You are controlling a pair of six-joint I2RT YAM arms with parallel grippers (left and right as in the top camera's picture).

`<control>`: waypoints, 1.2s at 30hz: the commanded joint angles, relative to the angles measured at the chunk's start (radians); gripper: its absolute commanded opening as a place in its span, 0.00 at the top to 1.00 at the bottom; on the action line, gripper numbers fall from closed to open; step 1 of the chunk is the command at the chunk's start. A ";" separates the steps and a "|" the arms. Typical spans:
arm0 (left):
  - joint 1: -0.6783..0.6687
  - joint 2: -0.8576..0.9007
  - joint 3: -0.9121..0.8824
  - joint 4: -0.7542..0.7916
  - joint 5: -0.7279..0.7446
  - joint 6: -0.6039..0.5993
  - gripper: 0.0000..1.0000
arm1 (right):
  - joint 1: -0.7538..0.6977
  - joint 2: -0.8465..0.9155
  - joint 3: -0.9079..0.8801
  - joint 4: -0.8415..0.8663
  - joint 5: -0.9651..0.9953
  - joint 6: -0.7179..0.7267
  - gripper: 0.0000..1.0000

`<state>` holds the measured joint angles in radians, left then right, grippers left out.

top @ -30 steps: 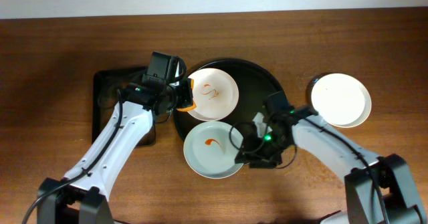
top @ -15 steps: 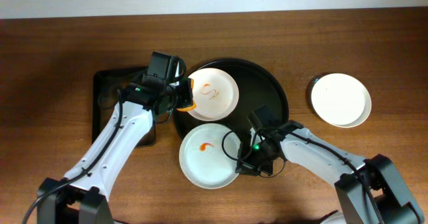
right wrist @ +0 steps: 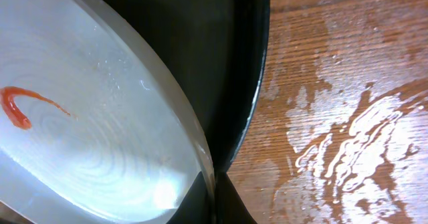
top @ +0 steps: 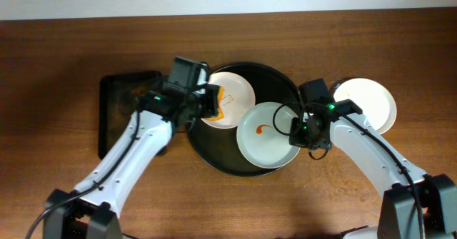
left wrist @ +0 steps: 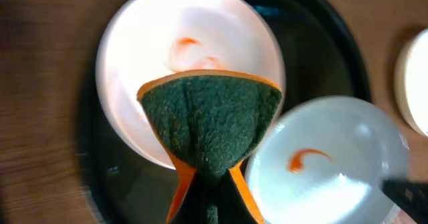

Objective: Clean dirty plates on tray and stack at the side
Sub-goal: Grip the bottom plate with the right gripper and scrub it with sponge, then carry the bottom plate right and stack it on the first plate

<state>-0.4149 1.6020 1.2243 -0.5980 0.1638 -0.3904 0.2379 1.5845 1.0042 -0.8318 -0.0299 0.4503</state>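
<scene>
A round black tray [top: 214,152] holds a white plate [top: 235,89] smeared red at its back left. My left gripper [top: 207,102] is shut on a green and orange sponge [left wrist: 210,127] that hangs over this plate's left edge. A pale bluish plate [top: 266,134] with a red smear [right wrist: 17,107] sits tilted over the tray's right half. My right gripper [top: 298,130] is shut on its right rim [right wrist: 200,154], just inside the tray's wall [right wrist: 244,83]. A clean white plate [top: 365,105] lies on the table at the right.
A black rectangular tray [top: 121,100] lies left of the round one, under my left arm. The wooden table [right wrist: 348,137] right of the round tray looks wet and shiny.
My right gripper has closed on the bluish plate's rim and carried it from the tray's front left to its right half. My left gripper with the sponge has shifted right over the white plate.
</scene>
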 commanded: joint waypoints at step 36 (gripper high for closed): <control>-0.131 0.018 0.023 0.184 -0.138 0.090 0.99 | -0.003 0.021 0.020 -0.051 0.116 -0.032 0.96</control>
<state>-0.5713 1.6852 1.2385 -0.3794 0.0490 -0.3061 0.2363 1.6077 1.0042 -0.8791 0.0189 0.4191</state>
